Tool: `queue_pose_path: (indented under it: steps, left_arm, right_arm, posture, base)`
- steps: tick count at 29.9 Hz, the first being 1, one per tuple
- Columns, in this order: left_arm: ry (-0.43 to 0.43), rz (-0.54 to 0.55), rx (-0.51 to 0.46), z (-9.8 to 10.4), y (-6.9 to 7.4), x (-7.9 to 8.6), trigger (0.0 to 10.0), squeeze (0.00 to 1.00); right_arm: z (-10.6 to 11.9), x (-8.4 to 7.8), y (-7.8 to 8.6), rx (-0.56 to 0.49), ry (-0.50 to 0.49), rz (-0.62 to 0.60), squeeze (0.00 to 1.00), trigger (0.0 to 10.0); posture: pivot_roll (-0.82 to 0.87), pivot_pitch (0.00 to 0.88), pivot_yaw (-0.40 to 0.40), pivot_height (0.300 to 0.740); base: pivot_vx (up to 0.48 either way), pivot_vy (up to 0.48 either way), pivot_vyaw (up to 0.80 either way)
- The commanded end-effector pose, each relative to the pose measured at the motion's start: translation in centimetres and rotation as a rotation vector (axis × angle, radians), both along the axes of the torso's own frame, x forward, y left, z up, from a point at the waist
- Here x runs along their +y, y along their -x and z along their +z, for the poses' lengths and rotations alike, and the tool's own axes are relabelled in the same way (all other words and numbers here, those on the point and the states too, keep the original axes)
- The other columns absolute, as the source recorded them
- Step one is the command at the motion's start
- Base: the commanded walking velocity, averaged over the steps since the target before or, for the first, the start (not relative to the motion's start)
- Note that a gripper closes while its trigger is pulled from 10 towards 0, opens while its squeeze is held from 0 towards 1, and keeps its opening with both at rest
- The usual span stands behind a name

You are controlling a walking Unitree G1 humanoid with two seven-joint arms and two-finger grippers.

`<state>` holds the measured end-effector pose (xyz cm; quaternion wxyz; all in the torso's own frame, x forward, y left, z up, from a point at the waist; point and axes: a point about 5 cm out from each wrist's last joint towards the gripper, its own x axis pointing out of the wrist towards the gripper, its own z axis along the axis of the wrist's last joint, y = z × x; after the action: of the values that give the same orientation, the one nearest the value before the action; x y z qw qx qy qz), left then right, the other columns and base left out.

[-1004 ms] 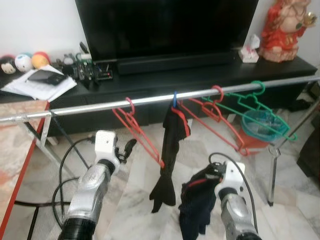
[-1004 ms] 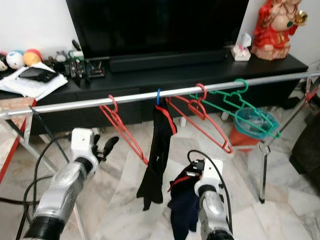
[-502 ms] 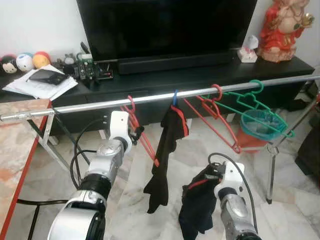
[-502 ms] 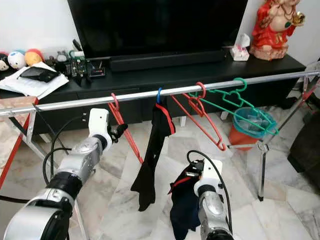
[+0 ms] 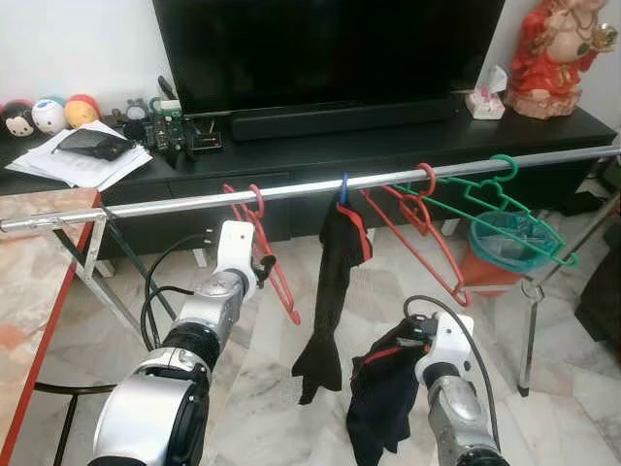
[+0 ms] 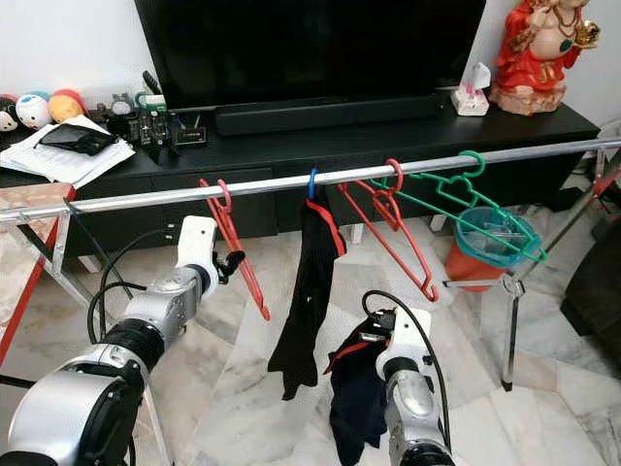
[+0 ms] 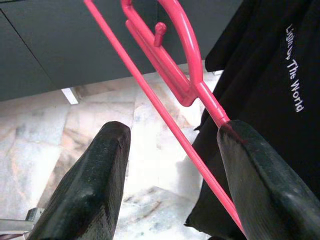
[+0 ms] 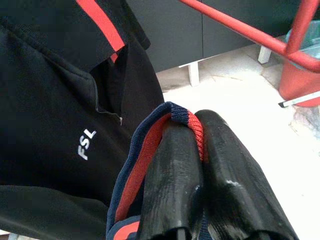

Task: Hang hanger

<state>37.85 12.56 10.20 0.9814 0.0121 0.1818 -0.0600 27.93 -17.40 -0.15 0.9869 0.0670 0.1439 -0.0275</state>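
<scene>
Between our left gripper [image 7: 170, 165] jaws, spread wide, hangs the red hanger [image 5: 260, 233], hooked on the rail [image 5: 175, 206], ready for grabbing. Right gripper [image 8: 200, 150] jaws pinch the dark garment [image 5: 383, 388], awaiting it.

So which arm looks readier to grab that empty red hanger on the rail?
The left. Its gripper is open with the red hanger between its fingers, while the right gripper is shut on a dark garment.

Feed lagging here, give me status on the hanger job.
Left gripper open, straddling red hanger hooked on rail. Right gripper shut on dark shirt. Black shirt hangs alongside.
</scene>
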Motion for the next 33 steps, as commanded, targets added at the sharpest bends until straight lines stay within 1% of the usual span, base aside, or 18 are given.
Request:
queue_pose_path:
  steps: [1,4,6,7,10,12,15,18,23,26,33]
  left_arm:
    - [-0.016,0.008,-0.019,0.7,-0.4,0.2,10.0,0.00]
    - [-0.047,0.029,-0.069,1.7,-0.8,0.6,10.0,0.00]
    - [-0.099,0.043,-0.116,2.5,-1.1,0.9,10.0,0.00]
    - [-0.155,0.038,-0.165,3.3,-1.4,0.9,10.0,0.00]
    - [-0.152,0.036,-0.192,3.7,-1.5,0.8,10.0,0.00]
    - [-0.147,0.028,-0.194,3.7,-1.5,0.6,10.0,0.00]
    - [-0.124,-0.034,-0.197,3.6,-1.5,-0.1,10.0,0.00]
    - [-0.155,-0.091,-0.181,3.1,-1.3,-1.0,10.0,0.00]
    - [-0.188,-0.104,-0.127,1.7,-0.8,-1.4,10.0,0.00]
    - [-0.197,-0.111,-0.110,1.3,-0.6,-1.5,10.0,0.00]
    - [-0.188,-0.115,-0.118,1.3,-0.7,-1.6,10.0,0.00]
  right_arm:
    - [0.6,-0.1,-0.5,-0.025,-0.002,0.003,0.00,10.0]
    - [0.6,-0.1,-0.5,-0.024,-0.002,0.006,0.00,10.0]
    - [0.5,-0.1,-0.4,-0.021,-0.003,0.007,0.00,10.0]
    - [0.5,-0.1,-0.4,-0.018,-0.002,0.010,0.00,10.0]
    - [0.4,0.0,-0.4,-0.015,-0.003,0.013,0.00,10.0]
    - [0.4,0.0,-0.4,-0.016,-0.004,0.014,0.00,10.0]
    - [0.5,0.2,-0.5,-0.017,-0.005,0.017,0.00,10.0]
    - [0.5,0.2,-0.5,-0.019,-0.006,0.016,0.00,10.0]
    - [0.5,0.1,-0.4,-0.020,-0.002,0.016,0.00,10.0]
    - [0.5,0.0,-0.4,-0.021,-0.001,0.013,0.00,10.0]
    - [0.5,-0.2,-0.4,-0.019,0.002,0.013,0.00,10.0]
  posture:
    - [0.00,0.034,-0.019,0.740]
    - [0.01,0.036,-0.020,0.740]
    - [0.01,0.041,-0.023,0.740]
    - [0.02,0.042,-0.028,0.740]
    - [0.02,0.042,-0.028,0.740]
    - [0.02,0.042,-0.028,0.740]
    - [0.02,0.043,-0.028,0.740]
    - [0.02,0.042,-0.030,0.740]
    - [0.01,0.040,-0.034,0.740]
    - [0.00,0.039,-0.037,0.740]
    - [-0.01,0.039,-0.039,0.740]
  base:
    - [0.000,0.000,0.00]
    - [0.000,0.000,0.00]
    - [0.000,0.000,0.00]
    - [0.000,0.000,0.00]
    - [0.000,0.000,0.00]
    - [0.000,0.000,0.00]
    - [0.000,0.000,0.00]
    - [0.000,0.000,0.00]
    - [0.000,0.000,0.00]
    - [0.000,0.000,0.00]
    - [0.000,0.000,0.00]
